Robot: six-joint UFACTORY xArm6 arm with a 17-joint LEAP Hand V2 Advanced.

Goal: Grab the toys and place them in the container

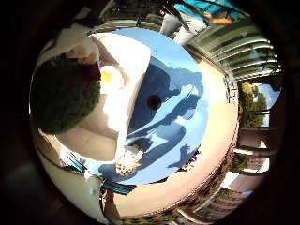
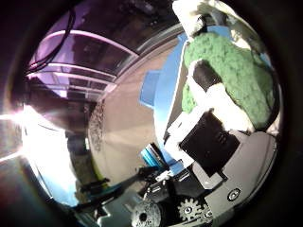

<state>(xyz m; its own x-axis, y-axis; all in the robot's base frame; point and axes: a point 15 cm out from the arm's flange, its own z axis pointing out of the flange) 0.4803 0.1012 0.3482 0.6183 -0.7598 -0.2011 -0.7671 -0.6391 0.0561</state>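
table: round blue top (image 1: 185,93), sunlit | floor: tan paving (image 1: 220,140) | surroundings: glass railing (image 1: 243,51), trees (image 1: 251,101)

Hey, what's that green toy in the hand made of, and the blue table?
Green toy: seems soft knit or plush; its surface is nubbly and matte. The hand curls round it. Blue table: looks like smooth hard plastic or painted board, showing sharp shadows.

Both cameras sit in the palm of the hand (image 2: 213,142). The little-finger-side one looks down onto the round blue table (image 1: 173,117) from some way above. The thumb-side one faces outward across the paved ground (image 2: 123,127) toward buildings. Both share the green toy (image 2: 236,75), which fills much of each view, close against the palm.
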